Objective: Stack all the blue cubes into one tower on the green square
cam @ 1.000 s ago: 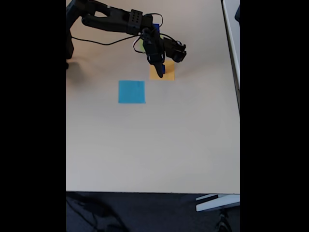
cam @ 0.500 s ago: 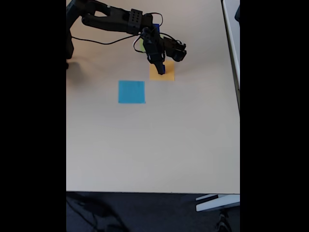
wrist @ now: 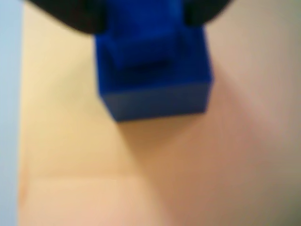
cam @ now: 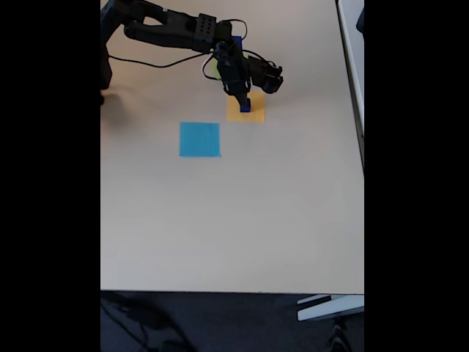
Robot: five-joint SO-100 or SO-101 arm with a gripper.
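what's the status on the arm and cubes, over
Gripper over orange square, jaws around blue cube. Green square mostly hidden behind arm. Path looks clear.

A dark blue cube point(cam: 245, 106) sits on the orange-yellow square point(cam: 254, 114); the blurred wrist view shows a smaller cube point(wrist: 141, 37) stacked on it. A lime sliver of the green square point(cam: 213, 70) peeks behind.

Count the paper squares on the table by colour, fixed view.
light blue square: 1
orange square: 1
green square: 1 (mostly hidden behind the arm)
Total: 3
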